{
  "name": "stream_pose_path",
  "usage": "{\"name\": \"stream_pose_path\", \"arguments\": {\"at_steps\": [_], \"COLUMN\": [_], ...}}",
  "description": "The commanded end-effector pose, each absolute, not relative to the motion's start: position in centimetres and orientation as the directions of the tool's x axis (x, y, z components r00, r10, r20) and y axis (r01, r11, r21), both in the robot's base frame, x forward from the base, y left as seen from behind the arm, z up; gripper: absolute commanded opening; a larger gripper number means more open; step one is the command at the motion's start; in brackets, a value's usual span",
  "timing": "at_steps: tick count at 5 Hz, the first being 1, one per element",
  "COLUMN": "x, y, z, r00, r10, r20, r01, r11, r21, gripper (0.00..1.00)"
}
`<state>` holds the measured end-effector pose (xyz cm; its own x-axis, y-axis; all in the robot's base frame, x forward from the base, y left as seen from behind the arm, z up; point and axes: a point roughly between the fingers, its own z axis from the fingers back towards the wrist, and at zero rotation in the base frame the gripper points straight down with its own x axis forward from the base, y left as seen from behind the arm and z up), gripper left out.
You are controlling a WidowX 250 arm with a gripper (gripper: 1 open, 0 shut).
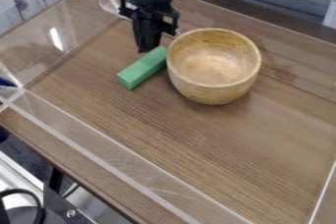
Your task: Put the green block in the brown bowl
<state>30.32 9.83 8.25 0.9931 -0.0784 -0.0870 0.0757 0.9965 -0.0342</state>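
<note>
The green block lies flat on the wooden table, just left of the brown bowl, its far end close to the bowl's wall. My black gripper hangs point-down right above the block's far end, fingers pressed together and shut, holding nothing. Whether the tips touch the block cannot be told. The bowl's pale inside holds nothing.
Clear acrylic walls fence the table on the left and front. A wooden-plank backdrop stands behind at the upper left. Bare wood grain stretches across the front half of the table.
</note>
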Motion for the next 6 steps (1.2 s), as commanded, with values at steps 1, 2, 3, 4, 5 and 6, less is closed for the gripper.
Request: {"name": "stream_pose_path", "arguments": {"at_steps": [1,2,3,4,5,6], "x": [31.4,31.4,31.3,30.9,30.6,30.5], "y": [9.8,10.4,11.1,11.9,12.6,13.0], "z": [11.4,10.3,9.2,8.1,6.8,5.5], "r00": [0.996,0.997,0.997,0.997,0.996,0.994], "r10": [-0.087,-0.082,-0.078,-0.063,-0.048,-0.04], "r20": [0.009,-0.008,-0.028,-0.053,-0.075,-0.099], "r01": [0.087,0.082,0.078,0.063,0.048,0.04], "r11": [0.996,0.997,0.997,0.998,0.999,0.999], "r21": [0.0,-0.001,-0.003,-0.001,-0.003,-0.005], "gripper": [0.0,1.0,1.0,1.0,1.0,1.0]}}
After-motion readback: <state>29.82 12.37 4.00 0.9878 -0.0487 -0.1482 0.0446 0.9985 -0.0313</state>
